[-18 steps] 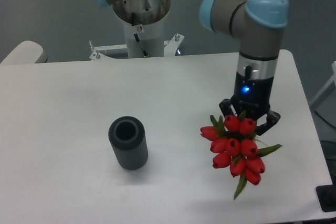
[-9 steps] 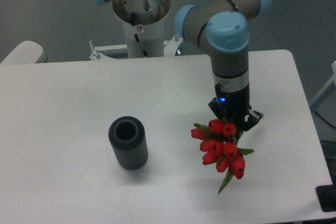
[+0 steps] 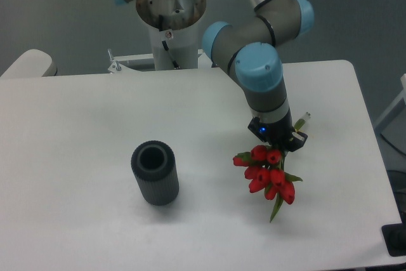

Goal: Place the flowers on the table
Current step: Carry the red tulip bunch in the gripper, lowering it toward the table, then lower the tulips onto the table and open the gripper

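The flowers [image 3: 267, 174], a bunch of red tulip buds with green leaves, hang low over the right half of the white table [image 3: 82, 118]. I cannot tell whether they touch it. My gripper [image 3: 278, 142] is shut on the stems just above the buds, tilted, with its fingers largely hidden behind the wrist and blooms. A pale stem end [image 3: 304, 118] pokes out to the upper right of the gripper. The buds point down and toward the table's front edge.
A dark grey ribbed cylinder vase [image 3: 155, 172] stands upright left of the flowers, about a hand's width off. The arm's white base [image 3: 171, 26] rises behind the table's far edge. A black fixture [image 3: 396, 240] sits at the front right corner.
The arm has swung left and lowered, rotating the wrist. The flowers moved left and down with it, now more tilted, and a stem end has come into view at the upper right.
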`<state>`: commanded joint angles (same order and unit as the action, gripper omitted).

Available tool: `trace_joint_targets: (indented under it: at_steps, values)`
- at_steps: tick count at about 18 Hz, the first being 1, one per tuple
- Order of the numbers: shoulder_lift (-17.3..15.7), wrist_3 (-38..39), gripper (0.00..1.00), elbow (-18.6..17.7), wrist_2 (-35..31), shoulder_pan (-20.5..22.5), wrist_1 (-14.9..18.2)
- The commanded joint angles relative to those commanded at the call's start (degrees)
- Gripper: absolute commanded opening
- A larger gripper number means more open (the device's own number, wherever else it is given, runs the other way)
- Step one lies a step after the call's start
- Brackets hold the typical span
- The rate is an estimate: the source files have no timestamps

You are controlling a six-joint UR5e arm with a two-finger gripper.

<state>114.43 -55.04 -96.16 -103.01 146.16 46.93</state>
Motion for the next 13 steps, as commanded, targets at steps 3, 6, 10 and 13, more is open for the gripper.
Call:
trace_joint_targets:
  at_steps: [3, 6, 10, 13]
  values:
    - [1.14, 1.69, 0.25, 0.09, -0.17, 0.00, 0.09]
    - [1.85, 2.04, 0.25, -1.40, -3.16, -1.05, -0.35]
    - [2.90, 1.95, 0.25, -1.58, -3.08, -2.28, -0.44]
    - [3.96, 1.52, 0.27, -2.37, -2.90, -2.46, -1.23]
